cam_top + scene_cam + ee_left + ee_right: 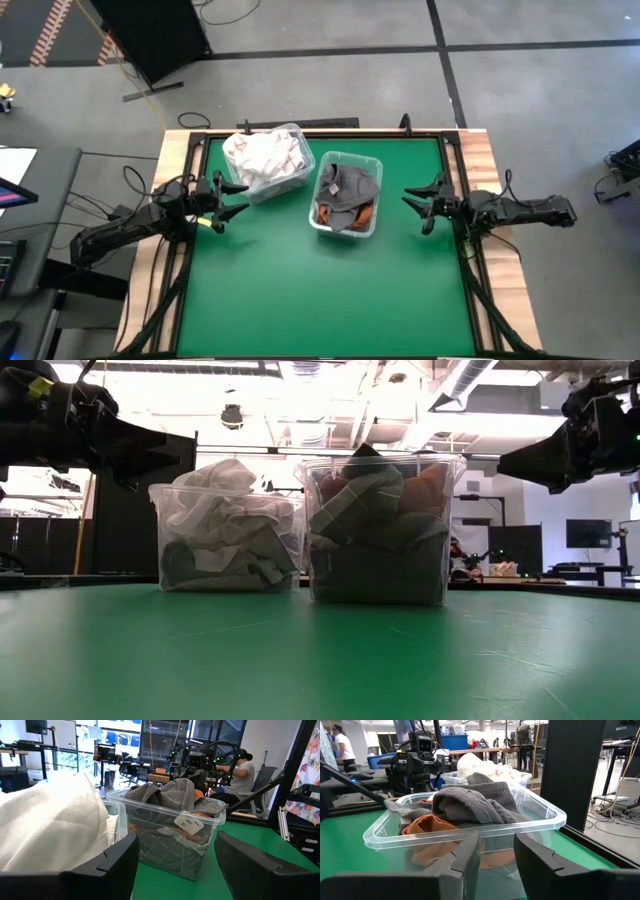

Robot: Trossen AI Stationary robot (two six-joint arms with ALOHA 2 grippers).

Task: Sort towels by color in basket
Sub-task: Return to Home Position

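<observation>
Two clear plastic bins stand on the green table. The left bin (268,162) holds a heap of white and red-checked towels (228,510). The right bin (346,193) holds grey towels (472,800) piled over a rust orange one (430,826). My left gripper (228,203) hovers open above the table near its left edge, beside the white bin. My right gripper (417,205) hovers open near the table's right edge, facing the grey bin. Neither holds anything.
Bare green tabletop (320,290) stretches toward the near edge in front of both bins. Beyond the table, a person (240,770) sits at another workstation, and desks, monitors and cables fill the room.
</observation>
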